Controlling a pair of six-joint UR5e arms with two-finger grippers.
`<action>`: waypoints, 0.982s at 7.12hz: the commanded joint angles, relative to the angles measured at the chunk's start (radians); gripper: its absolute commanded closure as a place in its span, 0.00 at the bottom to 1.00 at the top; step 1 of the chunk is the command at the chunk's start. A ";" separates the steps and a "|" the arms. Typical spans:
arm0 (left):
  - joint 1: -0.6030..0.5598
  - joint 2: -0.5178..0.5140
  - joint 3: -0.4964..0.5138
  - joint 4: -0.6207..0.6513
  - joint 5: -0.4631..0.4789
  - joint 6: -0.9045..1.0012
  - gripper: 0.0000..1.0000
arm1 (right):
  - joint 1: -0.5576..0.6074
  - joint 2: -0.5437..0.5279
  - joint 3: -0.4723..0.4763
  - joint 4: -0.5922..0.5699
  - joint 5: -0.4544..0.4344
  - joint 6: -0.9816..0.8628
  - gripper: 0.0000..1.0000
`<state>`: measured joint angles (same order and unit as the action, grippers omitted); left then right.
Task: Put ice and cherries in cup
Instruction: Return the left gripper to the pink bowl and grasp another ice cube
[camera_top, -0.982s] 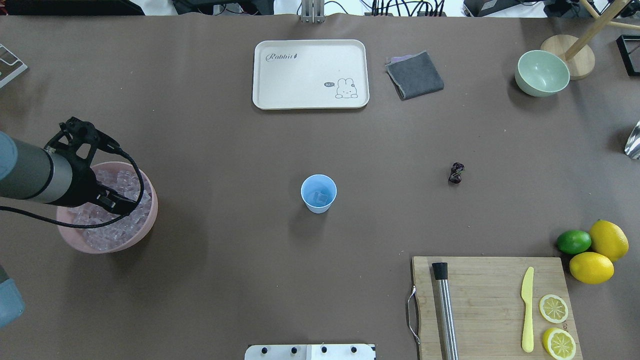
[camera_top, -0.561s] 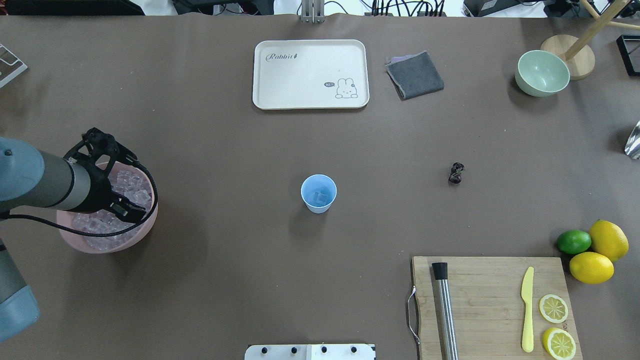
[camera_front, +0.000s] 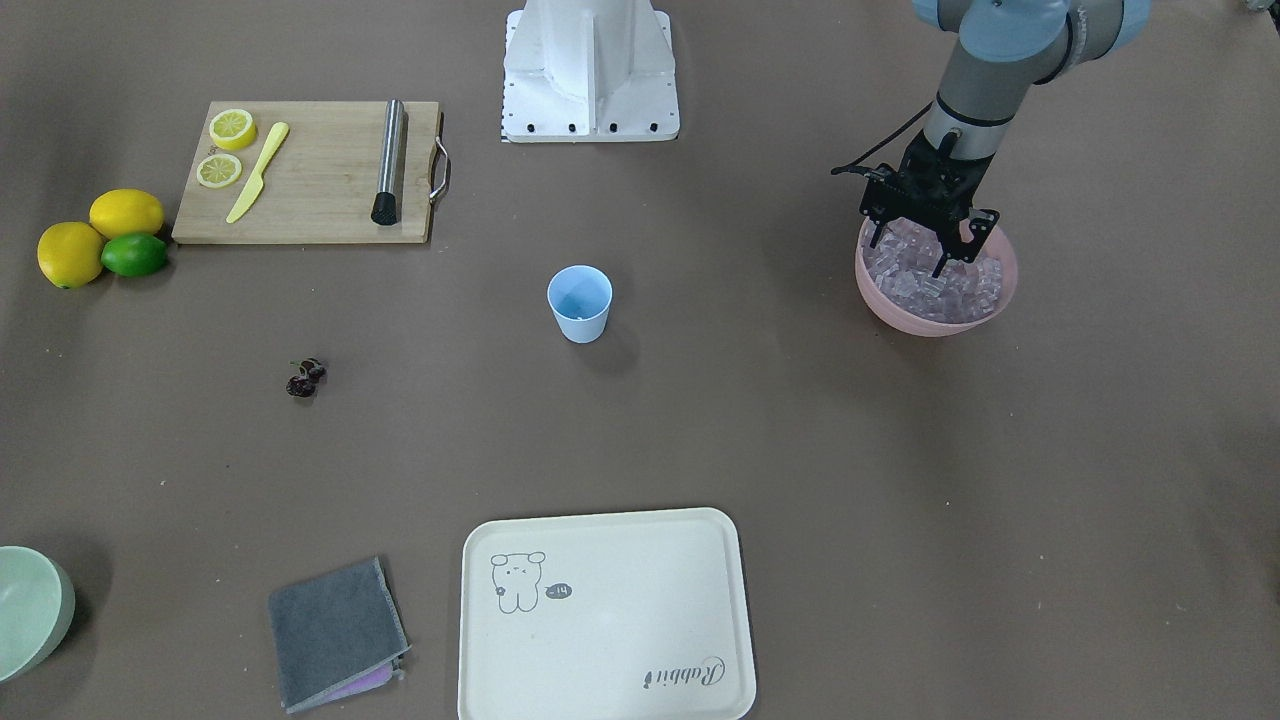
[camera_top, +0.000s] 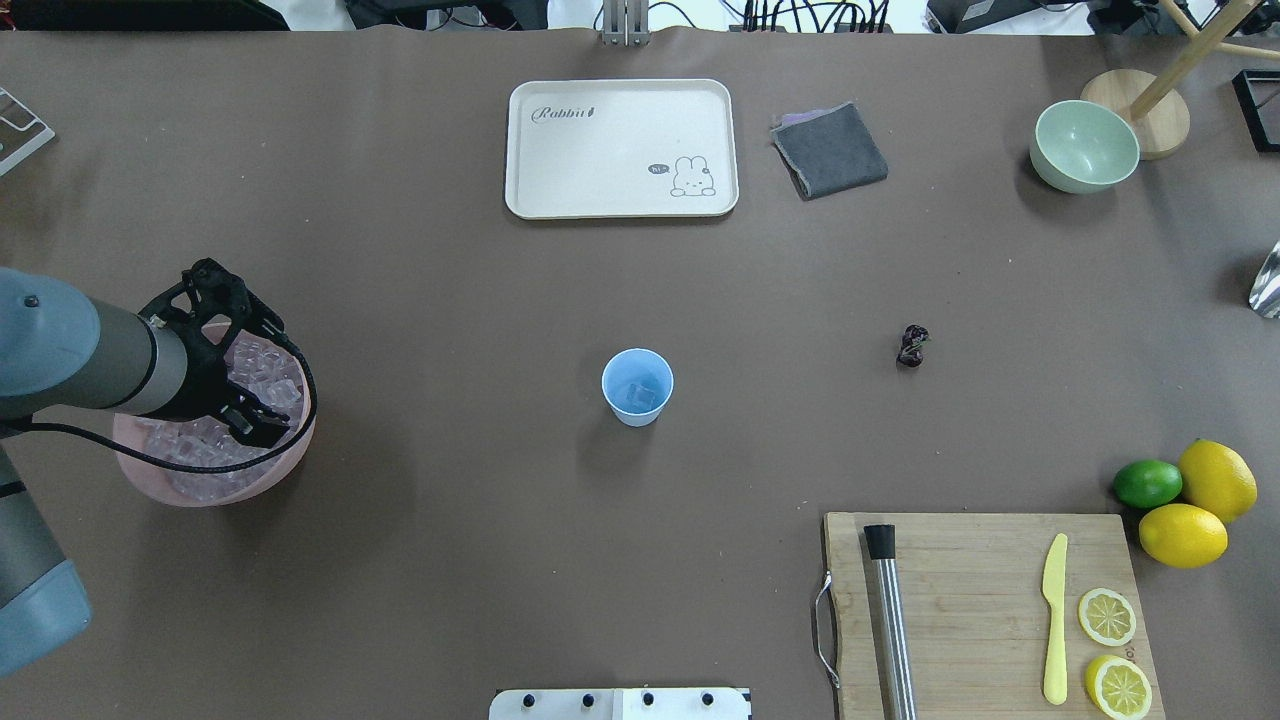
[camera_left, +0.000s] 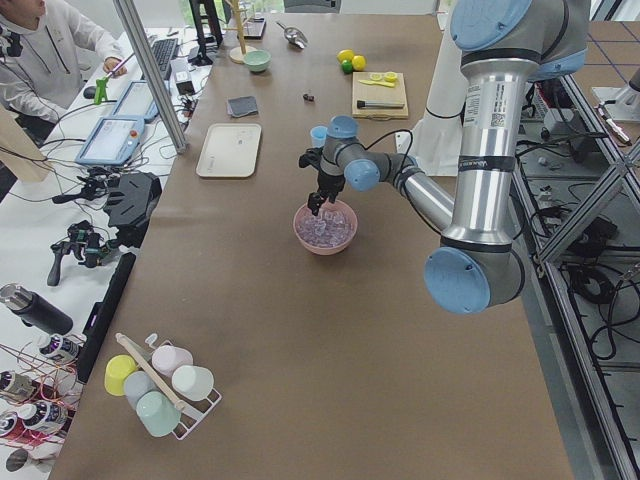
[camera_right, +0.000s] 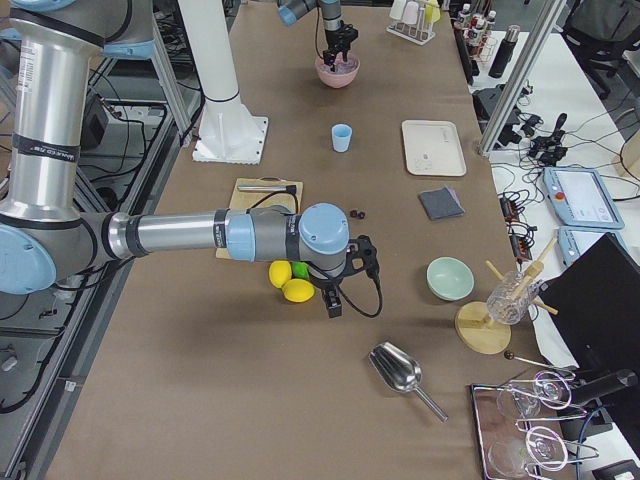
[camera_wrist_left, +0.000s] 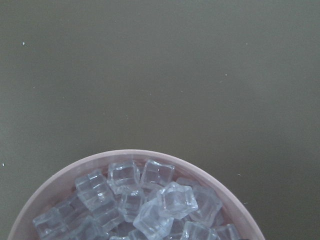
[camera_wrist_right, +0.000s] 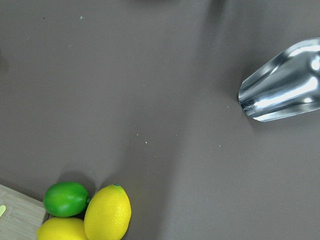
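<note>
The light blue cup (camera_top: 637, 387) stands mid-table with one ice cube inside; it also shows in the front view (camera_front: 579, 303). The ice (camera_top: 268, 368) fills a pink bowl (camera_top: 288, 462) at the table's left. My left gripper (camera_front: 925, 250) is open, pointing down, fingers spread just over the ice (camera_front: 930, 288) in the bowl (camera_front: 935, 322). The left wrist view shows ice cubes (camera_wrist_left: 150, 200) and no fingers. The dark cherries (camera_top: 912, 346) lie on the table right of the cup. My right gripper (camera_right: 335, 300) hovers near the lemons; it is open.
A cream tray (camera_top: 620, 148), a grey cloth (camera_top: 830, 150) and a pale green bowl (camera_top: 1084, 146) sit at the far side. A cutting board (camera_top: 985, 610) holds a muddler, yellow knife and lemon slices. Lemons and a lime (camera_top: 1148, 483) sit beside it. A metal scoop (camera_wrist_right: 282, 90) lies at the right edge.
My left gripper has swung a little to the right and lowered over the ice bowl. The cup, the cherries and the rest have not moved.
</note>
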<state>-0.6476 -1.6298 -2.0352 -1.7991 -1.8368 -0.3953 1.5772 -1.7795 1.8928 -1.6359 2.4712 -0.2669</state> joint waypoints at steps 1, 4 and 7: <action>-0.014 -0.008 0.039 -0.037 -0.010 0.041 0.14 | 0.001 -0.005 0.002 0.001 0.000 0.000 0.00; -0.012 -0.048 0.088 -0.039 -0.009 0.035 0.14 | 0.001 -0.011 0.005 0.001 0.000 0.002 0.00; -0.014 -0.047 0.092 -0.039 -0.007 0.044 0.22 | 0.001 -0.017 0.006 0.001 0.000 0.002 0.00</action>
<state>-0.6610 -1.6790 -1.9461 -1.8377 -1.8454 -0.3534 1.5785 -1.7916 1.8979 -1.6353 2.4713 -0.2654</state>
